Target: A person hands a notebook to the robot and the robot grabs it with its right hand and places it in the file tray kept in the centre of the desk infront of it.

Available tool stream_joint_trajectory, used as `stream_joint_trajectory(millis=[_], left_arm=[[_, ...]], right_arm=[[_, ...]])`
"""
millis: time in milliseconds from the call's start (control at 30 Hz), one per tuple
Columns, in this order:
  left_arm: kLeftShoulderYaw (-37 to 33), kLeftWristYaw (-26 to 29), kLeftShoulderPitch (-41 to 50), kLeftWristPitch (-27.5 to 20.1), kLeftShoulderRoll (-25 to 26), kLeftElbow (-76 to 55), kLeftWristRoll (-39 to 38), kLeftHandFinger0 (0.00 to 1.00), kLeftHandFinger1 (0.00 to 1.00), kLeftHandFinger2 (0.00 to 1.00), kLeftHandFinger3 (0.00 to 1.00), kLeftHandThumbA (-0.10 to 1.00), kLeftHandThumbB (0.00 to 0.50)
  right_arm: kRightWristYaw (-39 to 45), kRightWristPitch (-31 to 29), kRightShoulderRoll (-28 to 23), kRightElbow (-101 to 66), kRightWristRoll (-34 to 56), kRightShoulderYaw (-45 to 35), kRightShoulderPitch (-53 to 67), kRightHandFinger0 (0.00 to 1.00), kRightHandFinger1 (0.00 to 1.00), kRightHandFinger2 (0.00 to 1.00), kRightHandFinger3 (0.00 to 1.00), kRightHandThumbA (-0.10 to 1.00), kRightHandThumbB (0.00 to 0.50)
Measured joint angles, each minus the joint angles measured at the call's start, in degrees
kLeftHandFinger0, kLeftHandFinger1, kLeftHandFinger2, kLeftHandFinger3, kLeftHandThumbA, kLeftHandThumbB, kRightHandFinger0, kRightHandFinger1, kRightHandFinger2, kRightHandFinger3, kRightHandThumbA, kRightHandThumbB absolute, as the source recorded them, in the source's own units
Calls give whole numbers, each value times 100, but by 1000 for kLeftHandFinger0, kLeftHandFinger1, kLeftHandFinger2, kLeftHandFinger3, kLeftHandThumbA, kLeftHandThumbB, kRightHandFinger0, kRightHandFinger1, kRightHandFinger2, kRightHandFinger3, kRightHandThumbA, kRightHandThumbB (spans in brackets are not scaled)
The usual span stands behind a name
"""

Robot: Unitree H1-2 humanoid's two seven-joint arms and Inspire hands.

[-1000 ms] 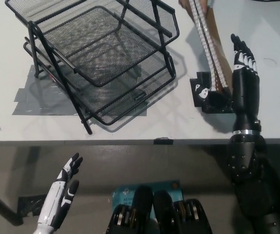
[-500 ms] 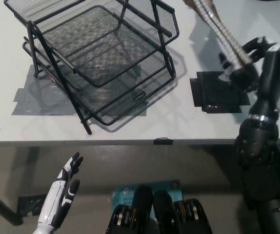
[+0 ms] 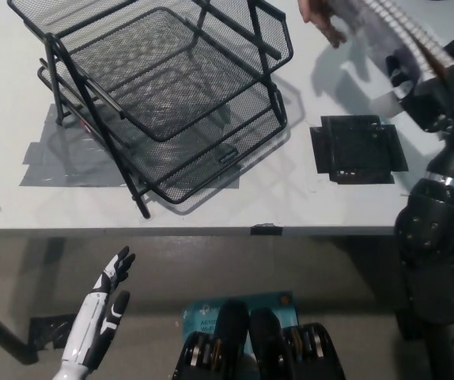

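While a person's hand (image 3: 320,17) at the top edge grips the far end of a spiral-bound notebook (image 3: 401,24), the robot's black right hand (image 3: 436,87) is raised at the right side of the desk (image 3: 211,207) with its fingers wrapped around the near end. The notebook is off the desk, slanting from the top edge down toward the right. From where I stand the grasp looks closed, though the picture is blurred there. A black mesh file tray (image 3: 164,103), stacked in tiers and tilted, sits left of centre on strips of grey tape (image 3: 53,158). A flat black square pad (image 3: 357,149) lies on the desk between the tray and the right arm. The white left hand (image 3: 100,317) rests low at the left, below the desk edge, fingers apart and empty. To do this step well, the right hand should have a firm hold before the person lets go, then carry the notebook leftward, level it, and clear the tray's raised rim
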Motion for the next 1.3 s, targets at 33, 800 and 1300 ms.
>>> stream_joint_trajectory(millis=[33, 800, 1300], left_arm=[[1, 0, 0, 0, 0, 0, 0, 1000, 1000, 1000, 1000, 1000, 334], [1, 0, 1, 1, 1, 46, 5, 1000, 1000, 1000, 1000, 1000, 323], [-12, 0, 2, 1, 2, 103, 24, 1000, 1000, 1000, 1000, 1000, 323]], right_arm=[[0, 1, -3, -86, 14, -27, 2, 0, 0, 0, 0, 857, 10], [389, 323, -137, -2433, 254, -332, -30, 0, 0, 0, 0, 918, 0], [983, 49, -978, -2377, -1104, 1019, -198, 0, 0, 48, 121, 704, 0]])
